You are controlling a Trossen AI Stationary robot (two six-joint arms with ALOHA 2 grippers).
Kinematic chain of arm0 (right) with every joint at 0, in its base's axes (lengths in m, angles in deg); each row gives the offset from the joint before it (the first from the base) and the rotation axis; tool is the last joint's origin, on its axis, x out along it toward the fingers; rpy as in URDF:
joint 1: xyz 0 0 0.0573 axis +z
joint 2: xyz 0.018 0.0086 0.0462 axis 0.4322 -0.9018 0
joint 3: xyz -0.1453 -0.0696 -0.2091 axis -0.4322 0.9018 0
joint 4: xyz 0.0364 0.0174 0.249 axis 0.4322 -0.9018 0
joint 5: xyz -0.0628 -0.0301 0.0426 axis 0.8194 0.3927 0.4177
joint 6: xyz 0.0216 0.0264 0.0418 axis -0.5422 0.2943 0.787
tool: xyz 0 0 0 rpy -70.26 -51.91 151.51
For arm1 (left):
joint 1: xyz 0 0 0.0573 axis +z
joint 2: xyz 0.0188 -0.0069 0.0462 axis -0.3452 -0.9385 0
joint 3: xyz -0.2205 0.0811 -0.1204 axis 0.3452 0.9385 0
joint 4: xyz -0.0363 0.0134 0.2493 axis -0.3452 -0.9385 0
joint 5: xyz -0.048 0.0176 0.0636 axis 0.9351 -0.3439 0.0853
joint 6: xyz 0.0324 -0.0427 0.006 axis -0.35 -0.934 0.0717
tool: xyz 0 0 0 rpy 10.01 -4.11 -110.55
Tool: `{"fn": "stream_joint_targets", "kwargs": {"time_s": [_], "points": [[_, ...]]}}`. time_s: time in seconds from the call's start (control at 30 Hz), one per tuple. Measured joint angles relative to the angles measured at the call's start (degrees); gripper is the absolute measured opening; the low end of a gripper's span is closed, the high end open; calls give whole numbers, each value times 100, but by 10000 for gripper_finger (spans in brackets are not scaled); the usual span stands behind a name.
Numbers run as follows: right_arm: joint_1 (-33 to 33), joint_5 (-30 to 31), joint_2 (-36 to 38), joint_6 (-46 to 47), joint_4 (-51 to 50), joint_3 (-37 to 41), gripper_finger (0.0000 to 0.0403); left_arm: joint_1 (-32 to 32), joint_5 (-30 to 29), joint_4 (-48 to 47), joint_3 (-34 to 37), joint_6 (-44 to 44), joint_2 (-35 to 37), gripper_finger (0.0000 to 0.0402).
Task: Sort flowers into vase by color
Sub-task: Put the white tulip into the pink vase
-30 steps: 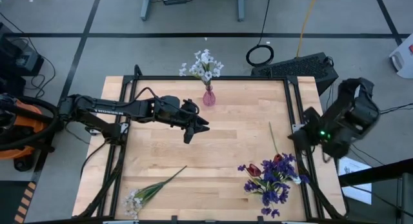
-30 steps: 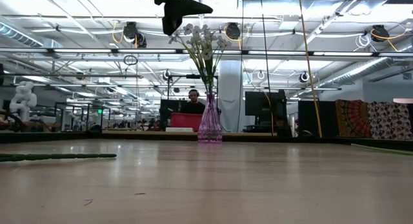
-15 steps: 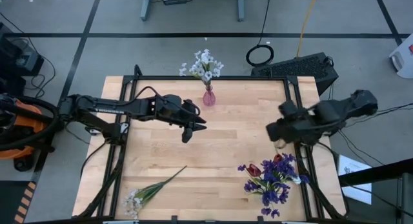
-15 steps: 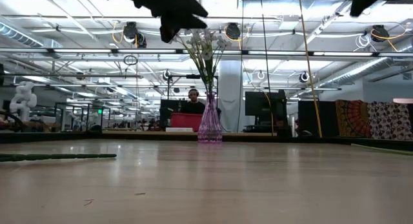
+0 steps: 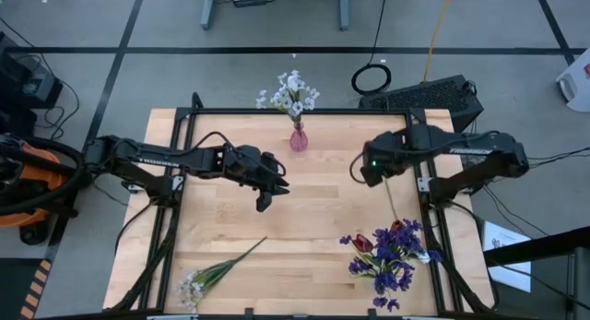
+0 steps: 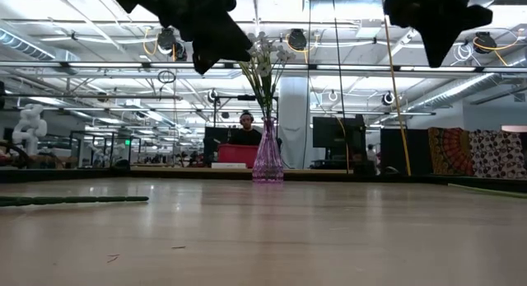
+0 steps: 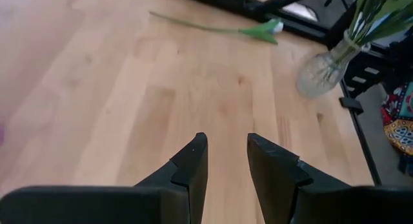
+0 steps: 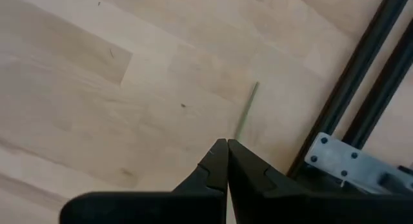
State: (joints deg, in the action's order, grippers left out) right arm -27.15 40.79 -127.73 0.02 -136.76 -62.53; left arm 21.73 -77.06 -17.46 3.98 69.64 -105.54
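A pink glass vase point(image 5: 298, 138) stands at the table's far edge and holds white blossoms point(image 5: 292, 91); it also shows in the low view point(image 6: 268, 161) and in the left wrist view point(image 7: 321, 72). Purple blossoms and a dark red tulip stand in a clear glass vase near the right near corner. Another tulip lies beside it, its thin stem point(image 5: 392, 198) reaching toward the far edge. A white spray point(image 5: 214, 271) lies near the left near corner. My left gripper point(image 5: 265, 202) point(image 7: 226, 143) hangs open over the table's middle. My right gripper point(image 5: 359, 171) point(image 8: 227, 141) is shut, above the table right of the pink vase, with the thin stem's tip point(image 8: 246, 112) ahead of it.
Black frame rails point(image 5: 424, 172) run along the table's left, right and far edges; a rail point(image 8: 361, 75) shows close beside my right gripper. Bare wood point(image 5: 313, 219) lies between the two grippers. A person point(image 6: 246, 125) sits in the room behind the pink vase.
My right arm has swung in from beyond the table's right edge toward the left; its gripper now hangs over the table, right of the pink vase. My left gripper has drifted a little toward the near edge, away from the vase. No flower has moved.
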Motion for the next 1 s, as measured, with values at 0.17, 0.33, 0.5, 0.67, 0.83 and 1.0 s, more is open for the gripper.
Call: {"fn": "stream_joint_targets", "kwargs": {"time_s": [0.17,0.33,0.5,0.67,0.83,1.0], "points": [[-513,-244,184,-170,517,343,0,-96,70,4,135,26,0,113],[-612,-557,387,177,1212,1496,0,-48,100,-1,265,256,0,113],[-406,-986,453,748,1641,2542,3,-41,224,-29,462,258,17,113],[-5,-1174,474,1263,2385,3149,31,-57,406,-44,501,270,17,113],[342,-1284,474,1643,2556,3526,76,-57,432,-14,501,405,17,113],[688,-1542,476,1647,2981,3820,111,-44,434,22,501,417,20,113]]}}
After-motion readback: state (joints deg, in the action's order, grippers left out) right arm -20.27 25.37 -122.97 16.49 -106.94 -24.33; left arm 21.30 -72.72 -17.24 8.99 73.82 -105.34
